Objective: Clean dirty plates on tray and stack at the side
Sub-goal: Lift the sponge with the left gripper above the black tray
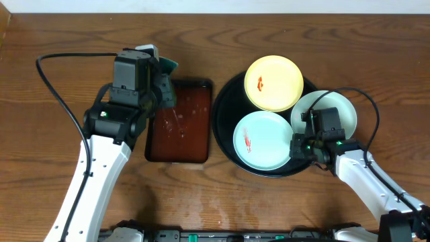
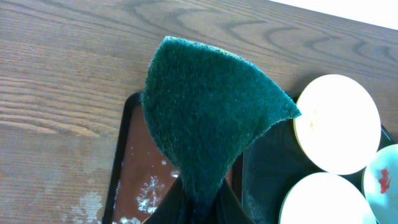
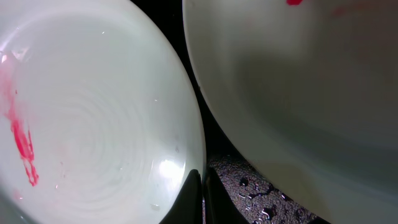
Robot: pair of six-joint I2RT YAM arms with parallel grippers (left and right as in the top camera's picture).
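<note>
Closest to my left wrist camera is the green scouring pad (image 2: 211, 118), fanned upward and pinched at its lower corner by the left tool (image 2: 198, 208), whose fingers are clamped tight on it. That tool hangs off the left side of the black tray (image 1: 224, 101), above the far end of the brown rectangular tray (image 1: 178, 134). The brown one lies on the table (image 1: 40, 168) just beside the black tray's left rim. I can see its floor is wet, with white flecks.

All three plates are at the black tray. The yellow plate (image 1: 273, 82) sits at the tray's far side, reaching over the far rim, with a small red-orange smear (image 1: 260, 83) left of its middle. The mint plate (image 1: 262, 140) lies flat in the tray's near half, just beside the yellow one, and has a red streak (image 1: 247, 141) on its left part. The third plate (image 1: 332, 107), also pale, sits across the tray's right rim, partly inside and partly past it. A red mark (image 3: 295, 2) shows on it in my right wrist view.

My right tool (image 3: 203, 198) is down low in the tray's near right part, between the two pale plates. Its fingers are pressed together, with the tips right at the mint plate's rim. I cannot tell whether they nip that rim. Wet black tray floor with droplets shows just past them.
</note>
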